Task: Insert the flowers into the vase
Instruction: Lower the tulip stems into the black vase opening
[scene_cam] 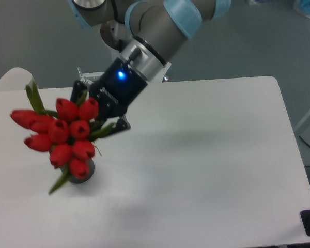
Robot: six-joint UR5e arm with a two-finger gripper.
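A tight bunch of red tulip flowers (62, 133) with green leaves hangs in the air at the left of the table, tilted with the buds toward the camera. My gripper (99, 114) is shut on the stems just behind the buds. The dark vase (86, 174) stands directly under the bunch; only a small part of its lower side shows beneath the lowest bud. Its mouth is hidden by the flowers.
The white table (206, 155) extends to the right and front. The arm's white base column (121, 51) rises at the table's back edge. A pale rounded object (8, 78) sits at the far left behind the table.
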